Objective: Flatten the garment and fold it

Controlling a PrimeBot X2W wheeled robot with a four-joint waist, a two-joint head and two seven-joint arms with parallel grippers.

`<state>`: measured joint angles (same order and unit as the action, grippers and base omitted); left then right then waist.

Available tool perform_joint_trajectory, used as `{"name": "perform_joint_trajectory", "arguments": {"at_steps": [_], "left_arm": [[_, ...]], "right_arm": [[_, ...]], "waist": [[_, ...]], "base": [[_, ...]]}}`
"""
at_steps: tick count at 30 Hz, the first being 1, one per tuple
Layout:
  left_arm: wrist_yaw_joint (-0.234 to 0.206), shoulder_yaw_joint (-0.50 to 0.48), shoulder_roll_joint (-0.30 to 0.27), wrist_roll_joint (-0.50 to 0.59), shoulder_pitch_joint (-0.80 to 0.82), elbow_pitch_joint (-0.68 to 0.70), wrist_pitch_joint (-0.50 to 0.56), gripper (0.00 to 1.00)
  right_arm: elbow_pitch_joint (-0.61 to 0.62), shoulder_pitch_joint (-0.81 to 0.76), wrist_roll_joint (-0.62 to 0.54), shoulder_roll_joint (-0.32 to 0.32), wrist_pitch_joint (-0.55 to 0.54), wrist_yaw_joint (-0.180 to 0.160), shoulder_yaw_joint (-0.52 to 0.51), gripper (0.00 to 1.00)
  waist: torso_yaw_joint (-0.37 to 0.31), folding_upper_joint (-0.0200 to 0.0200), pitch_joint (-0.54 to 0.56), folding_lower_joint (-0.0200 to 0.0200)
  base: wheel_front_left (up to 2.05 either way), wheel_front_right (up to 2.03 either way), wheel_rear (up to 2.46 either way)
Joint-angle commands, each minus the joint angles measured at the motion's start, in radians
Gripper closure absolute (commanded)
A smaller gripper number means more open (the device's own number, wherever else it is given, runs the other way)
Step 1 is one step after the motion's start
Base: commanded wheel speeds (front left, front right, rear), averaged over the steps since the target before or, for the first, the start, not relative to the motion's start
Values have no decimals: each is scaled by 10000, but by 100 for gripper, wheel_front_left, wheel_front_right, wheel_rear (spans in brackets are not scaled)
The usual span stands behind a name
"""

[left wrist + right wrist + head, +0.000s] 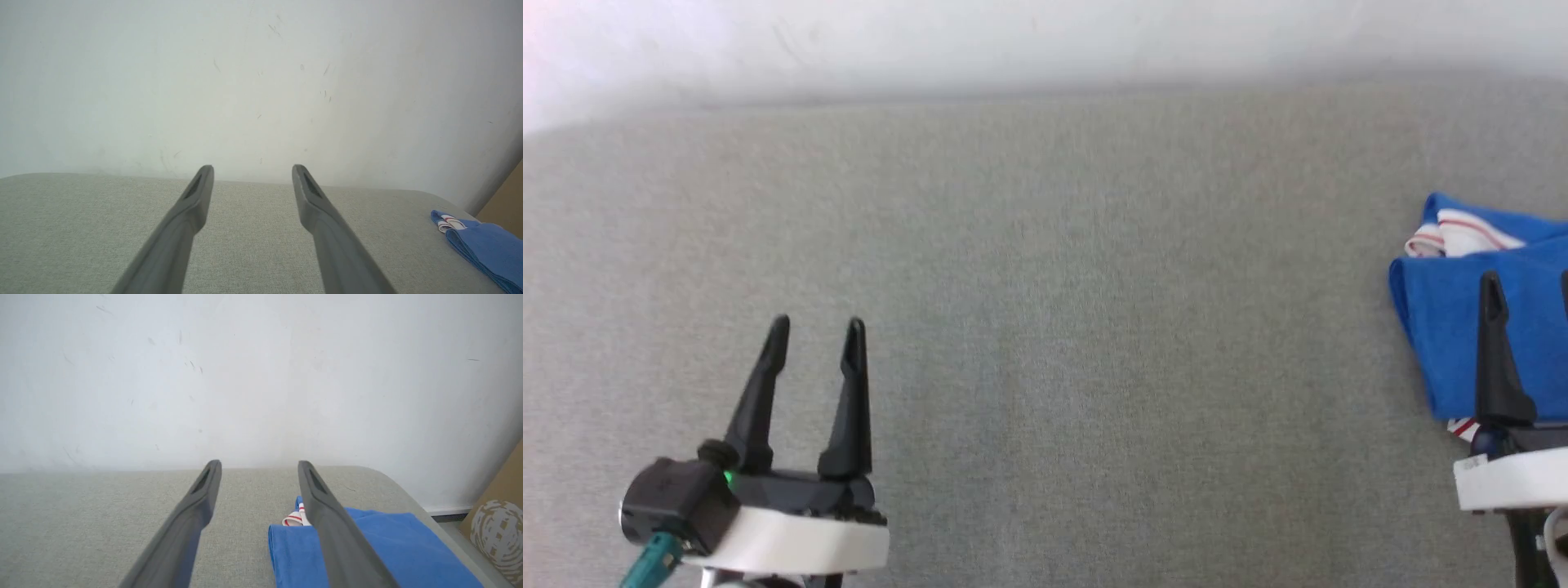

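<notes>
My left tool (818,322) and right tool (259,465) are open and empty, and the jersey T-shirt (1454,343) at the right looks soft and limp, so I would pinch its edge.

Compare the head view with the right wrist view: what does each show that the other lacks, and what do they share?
The head view adds the left gripper, open, over grey cushion. The right wrist view adds a brown cardboard box with a white pattern, beyond the cushion's edge. Both share the blue garment with red-striped white trim, the open right gripper reaching over it, and the pale wall.
</notes>
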<state>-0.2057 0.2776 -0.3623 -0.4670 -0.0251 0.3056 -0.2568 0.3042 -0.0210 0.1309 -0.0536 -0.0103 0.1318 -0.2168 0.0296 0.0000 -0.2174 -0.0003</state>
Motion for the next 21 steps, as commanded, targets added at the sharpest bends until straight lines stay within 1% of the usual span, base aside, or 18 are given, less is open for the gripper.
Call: {"name": "perform_joint_trajectory", "arguments": {"at_steps": [1, 3, 7, 13, 21], "left_arm": [[-119, 52, -50, 117, -223, -29, -7, 0], [-231, 53, -33, 132, -438, -70, -3, 0], [-360, 86, -85, 188, -791, -156, 42, 0], [-471, 153, -175, 201, -1299, -426, 104, 0], [-540, 196, -33, 47, -1813, -723, 67, 0]], "right_arm": [[99, -200, 50, 26, 287, -11, 118, 0], [167, -360, -79, 29, 494, -11, 337, 0], [119, -614, -395, 31, 498, -11, 608, 0], [-283, -1253, -682, 32, 488, -11, 157, 0], [-1038, -1850, -456, 33, 754, -11, -40, 0]], "waist": [[175, 0, 857, 3], [213, 0, 1103, 3], [270, 0, 1389, 3], [532, 0, 1882, 3], [620, 0, 2153, 3]], "base": [[0, 0, 0], [0, 0, 0], [0, 0, 0], [0, 0, 0], [0, 0, 0]]}}
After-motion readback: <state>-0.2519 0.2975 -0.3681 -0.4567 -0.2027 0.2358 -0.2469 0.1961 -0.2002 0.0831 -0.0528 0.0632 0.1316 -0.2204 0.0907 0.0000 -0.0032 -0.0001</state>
